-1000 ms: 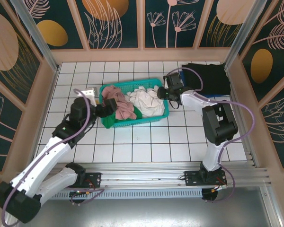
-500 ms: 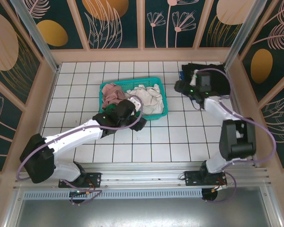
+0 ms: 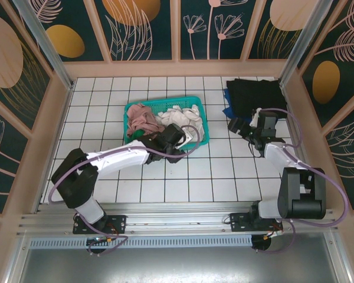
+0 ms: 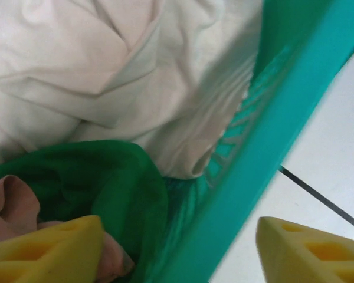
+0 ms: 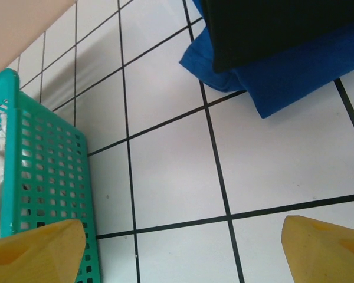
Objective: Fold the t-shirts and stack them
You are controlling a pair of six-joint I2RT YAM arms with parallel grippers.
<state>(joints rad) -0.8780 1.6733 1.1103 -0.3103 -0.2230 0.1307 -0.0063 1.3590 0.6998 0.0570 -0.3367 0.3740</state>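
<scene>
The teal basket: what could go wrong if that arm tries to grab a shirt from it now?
1. The left fingers straddle the rim of the teal basket, one inside and one over the table. Closing now might clamp the basket wall instead of cloth.
2. The green shirt, white shirt and pink shirt lie bunched together, so pulling one could drag the others out.

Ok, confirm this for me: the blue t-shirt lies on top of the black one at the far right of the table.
Not quite: the order is reversed. The black t-shirt lies on top of the blue t-shirt, whose edge sticks out from under it, at the far right of the table. The right wrist view shows this.
</scene>
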